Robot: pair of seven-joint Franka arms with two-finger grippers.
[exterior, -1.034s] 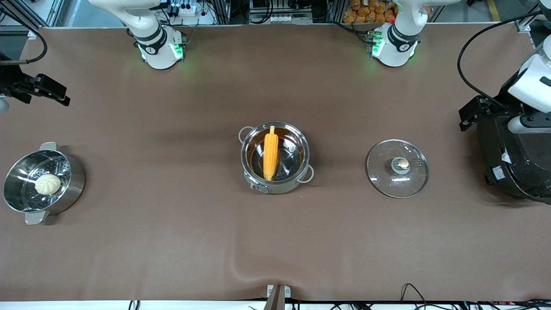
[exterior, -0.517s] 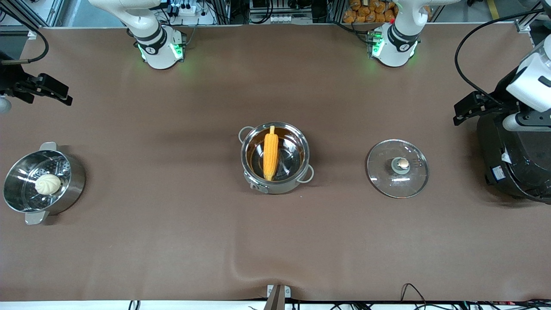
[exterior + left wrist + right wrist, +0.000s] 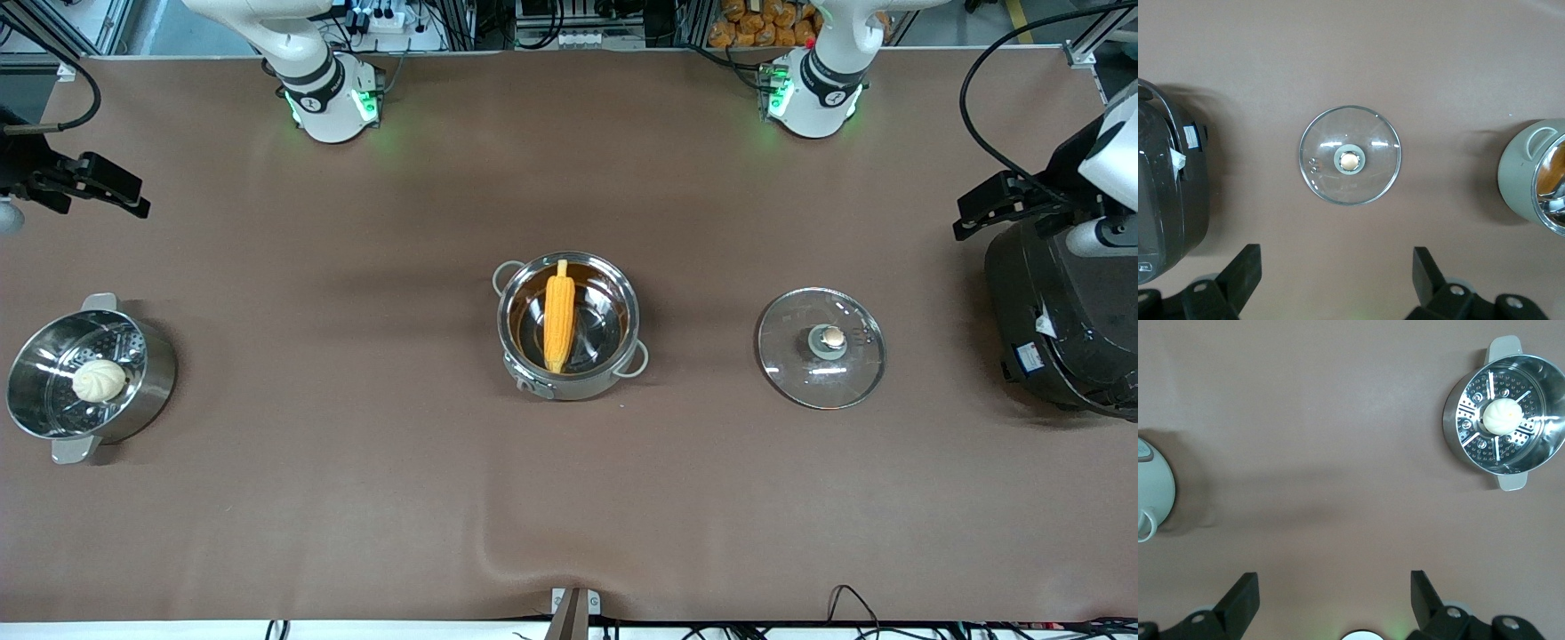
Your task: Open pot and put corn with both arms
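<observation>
Brown table [image 3: 356, 498] unchanged; left pincer [image 3: 1000, 206] now slightly farther from black cooker [image 3: 1067, 329].

The small steel pot [image 3: 569, 327] with two pale loop handles sits open mid-worktop. The yellow-orange corn cob [image 3: 559, 315] lies inside it, pale tip toward the bases. Its glass lid [image 3: 821, 348] lies flat beside it, toward the left arm's end.

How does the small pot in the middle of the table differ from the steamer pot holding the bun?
The pot has pale loop handles and a grey base; the steamer pot has flat pale grey handles. The pot holds the corn lying on its smooth floor; the steamer pot holds a white bun on a perforated insert. The pot's glass lid lies beside it on the table; no lid shows for the steamer pot. Both are round, steel and uncovered.
</observation>
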